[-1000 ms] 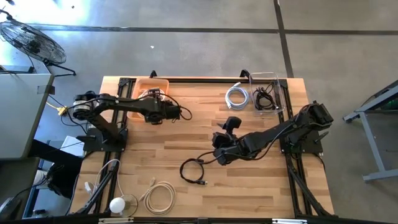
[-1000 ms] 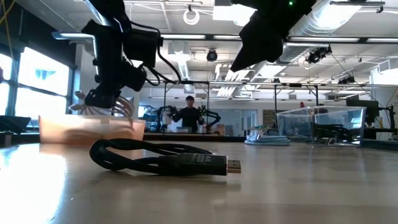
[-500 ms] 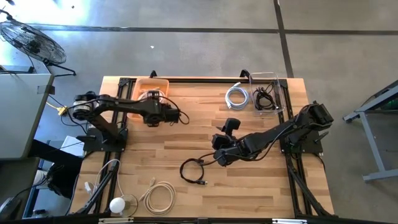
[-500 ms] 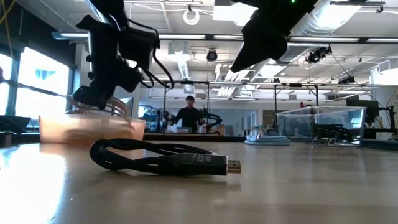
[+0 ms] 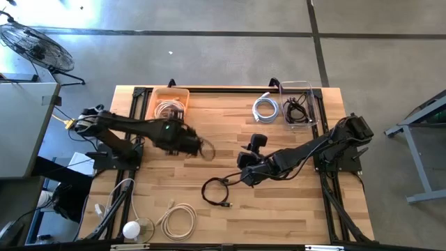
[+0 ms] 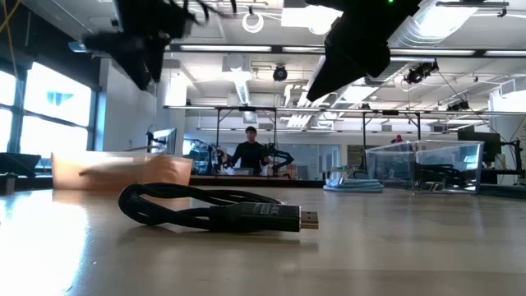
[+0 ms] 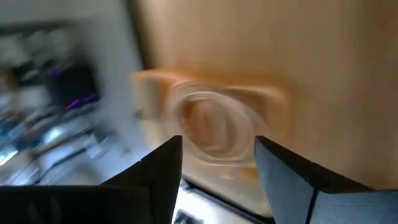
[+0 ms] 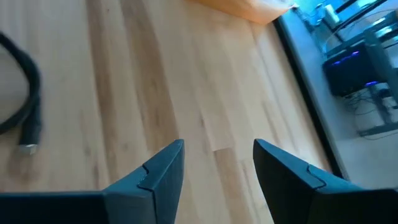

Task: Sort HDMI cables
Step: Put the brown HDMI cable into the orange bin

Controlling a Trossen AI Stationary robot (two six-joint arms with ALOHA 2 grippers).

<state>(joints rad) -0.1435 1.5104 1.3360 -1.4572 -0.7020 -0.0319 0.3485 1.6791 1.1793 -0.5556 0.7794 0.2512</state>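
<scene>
Overhead, a cream cable coil [image 5: 169,109] lies in the orange bin [image 5: 155,94]; only the wrist views show both hands empty, fingers apart: left hand [image 7: 217,163], right hand [image 8: 217,163] near a black HDMI cable [image 8: 28,93].

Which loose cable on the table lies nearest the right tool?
The black cable, just in front of the right tool; the cream coil and silvery-white one lie farther off.

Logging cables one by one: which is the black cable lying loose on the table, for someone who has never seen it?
On the wooden table, look at the near middle, just below the right gripper. The black cable lies there in an open loop, the only dark one outside a bin.
</scene>
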